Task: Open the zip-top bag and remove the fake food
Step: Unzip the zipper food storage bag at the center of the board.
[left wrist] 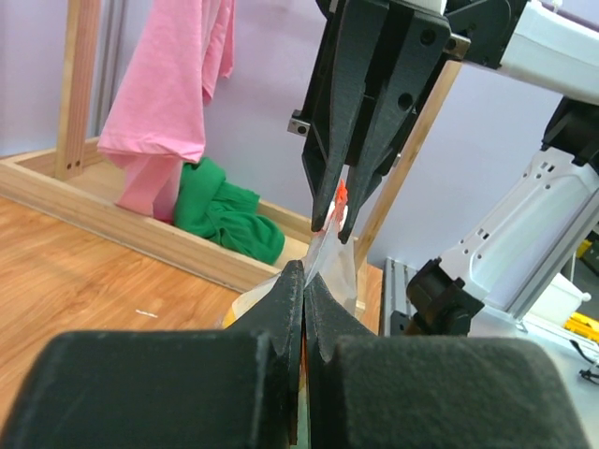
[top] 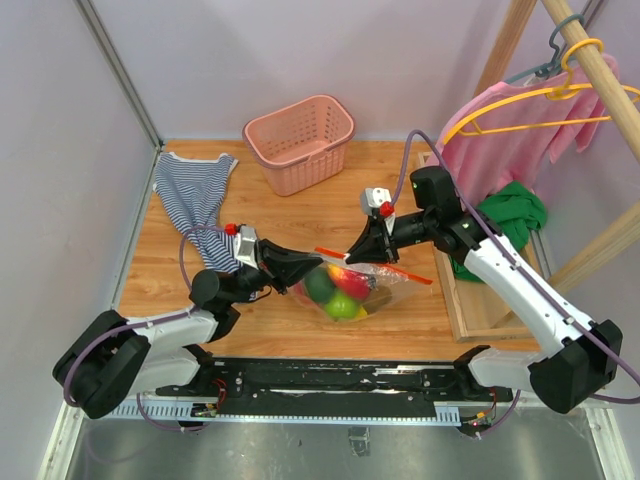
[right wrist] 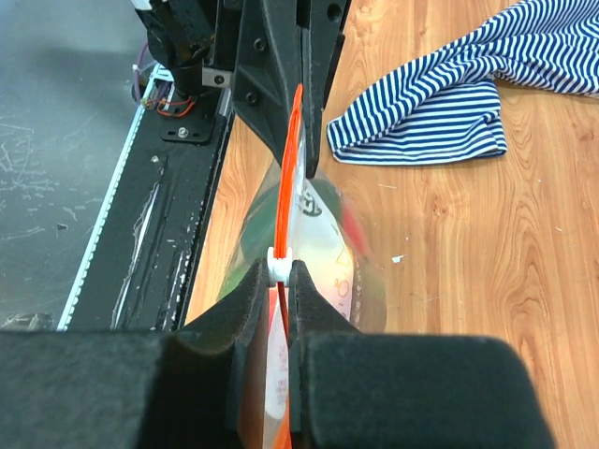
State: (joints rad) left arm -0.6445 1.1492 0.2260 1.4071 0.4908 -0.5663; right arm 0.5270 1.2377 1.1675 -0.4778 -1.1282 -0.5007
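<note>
Orange zip strip (right wrist: 291, 150) of zip-top bag (top: 395, 287) pinched in right end effector (right wrist: 278, 281), jaws narrow on white slider (right wrist: 278, 266). Opp. it, left end effector (left wrist: 304, 285) closed tight on bag's clear edge. Bag mid-tabletop (top: 300, 215) btwn arms; fake food (top: 338, 290) inside: red, green, yellow pcs.

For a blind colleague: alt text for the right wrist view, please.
The right pincer pinches the white slider on the bag's orange zip; the left pincer grips the bag's clear edge. Blurred fruit shows through the clear bag, and a striped shirt lies on the wooden table.
</note>
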